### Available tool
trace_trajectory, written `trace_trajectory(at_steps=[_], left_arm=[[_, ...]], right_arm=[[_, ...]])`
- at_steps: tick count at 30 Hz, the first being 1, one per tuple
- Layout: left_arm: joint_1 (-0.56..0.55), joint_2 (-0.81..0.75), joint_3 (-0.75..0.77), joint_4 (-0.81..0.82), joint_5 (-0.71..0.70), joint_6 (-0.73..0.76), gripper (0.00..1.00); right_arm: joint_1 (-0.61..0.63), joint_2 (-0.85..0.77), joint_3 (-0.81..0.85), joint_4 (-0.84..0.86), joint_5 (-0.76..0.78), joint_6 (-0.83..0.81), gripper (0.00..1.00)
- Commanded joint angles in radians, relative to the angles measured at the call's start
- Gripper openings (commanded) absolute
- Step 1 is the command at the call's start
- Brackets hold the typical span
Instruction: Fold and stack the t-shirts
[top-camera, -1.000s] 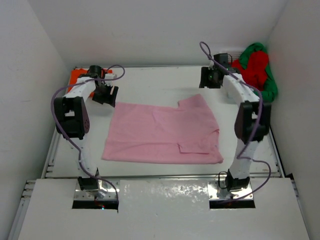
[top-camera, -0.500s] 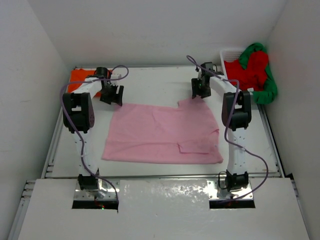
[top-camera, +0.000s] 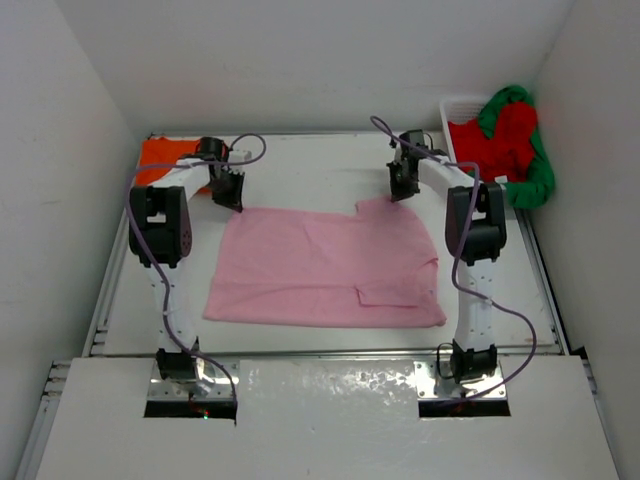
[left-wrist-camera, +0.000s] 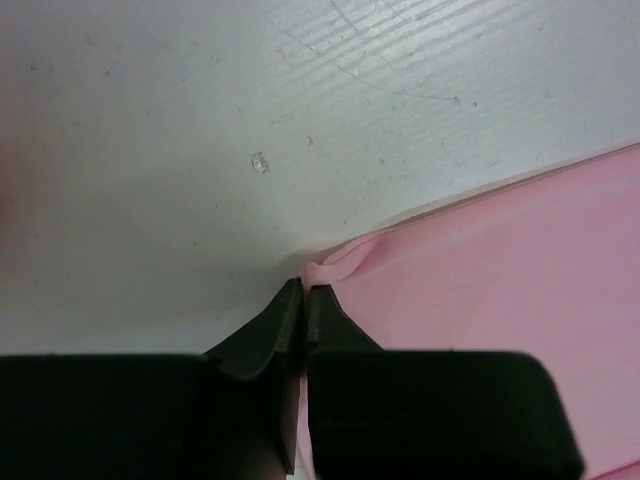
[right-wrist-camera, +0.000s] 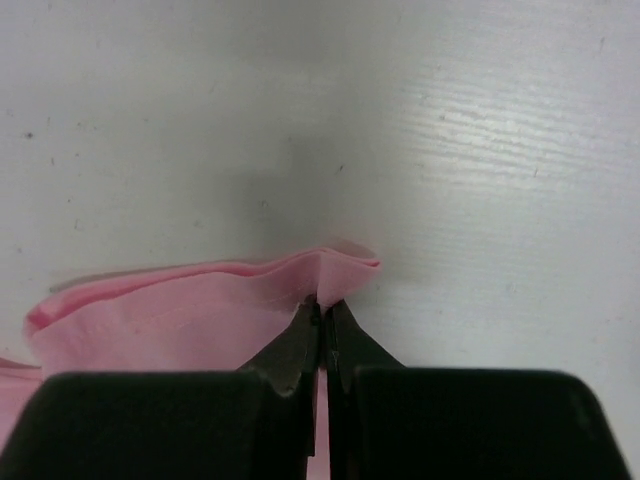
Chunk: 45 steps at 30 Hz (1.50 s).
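Left gripper (left-wrist-camera: 303, 290): I've got it pinched tight on the far left corner of the pink t-shirt (top-camera: 330, 268), jaws together, a small pucker of cloth caught right at the tips. Right gripper (right-wrist-camera: 322, 305): same story at the far right corner, up by the sleeve, my fingers clamped on a doubled fold of the pink hem. The shirt itself lies spread flat across the middle of the white table (top-camera: 300, 160), one flap turned over near its front right edge. Off to my left, at the far corner, the orange t-shirt (top-camera: 160, 152) lies just behind my left arm. Over at the far right, the red t-shirt (top-camera: 495, 140) and the green t-shirt (top-camera: 540, 180) are heaped together in the white basket (top-camera: 455, 104), the green one draped over its right side.
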Motion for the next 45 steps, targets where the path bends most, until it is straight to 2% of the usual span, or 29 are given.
trace_trajectory(at_steps=[1,3,8,9,12,17,24,30,31,34,37,40,42,45], left_arm=[[-0.006,-0.093,-0.084,0.043,-0.006,0.066,0.00],[-0.003,-0.192,-0.175,0.098,-0.026,0.119,0.00],[-0.004,-0.430,-0.361,0.177,-0.037,0.224,0.00],[-0.004,-0.458,-0.412,0.172,-0.021,0.261,0.00],[-0.003,-0.535,-0.483,0.145,-0.026,0.304,0.00],[0.011,-0.585,-0.523,0.094,-0.020,0.330,0.00],[0.011,-0.621,-0.642,-0.009,0.026,0.426,0.00],[0.011,-0.653,-0.701,-0.026,0.040,0.456,0.01],[0.011,-0.656,-0.701,-0.035,0.052,0.462,0.10],[0.011,-0.679,-0.685,-0.085,0.071,0.489,0.25],[0.058,-0.711,-0.647,-0.188,0.132,0.560,0.34],[0.087,-0.728,-0.592,-0.364,0.209,0.722,0.43],[0.088,-0.724,-0.575,-0.464,0.207,0.819,0.44],[0.088,-0.704,-0.576,-0.422,0.174,0.774,0.43]], right_arm=[[0.009,-0.110,-0.092,-0.021,-0.011,-0.001,0.00],[0.011,-0.182,-0.149,-0.002,-0.019,0.004,0.00],[0.009,-0.477,-0.498,0.100,-0.052,0.065,0.00],[0.009,-0.576,-0.614,0.137,-0.060,0.092,0.00],[0.009,-0.754,-0.802,0.165,-0.054,0.132,0.00],[0.009,-0.949,-0.989,0.209,-0.058,0.184,0.00],[0.020,-1.003,-1.131,0.266,-0.082,0.232,0.00],[0.023,-0.997,-1.165,0.297,-0.091,0.229,0.00],[0.023,-0.994,-1.163,0.295,-0.092,0.225,0.00],[0.023,-0.988,-1.162,0.300,-0.094,0.215,0.00],[0.025,-0.986,-1.161,0.303,-0.095,0.209,0.00],[0.025,-0.985,-1.165,0.309,-0.092,0.205,0.00],[0.025,-0.985,-1.169,0.312,-0.092,0.201,0.00],[0.023,-0.985,-1.174,0.317,-0.089,0.197,0.00]])
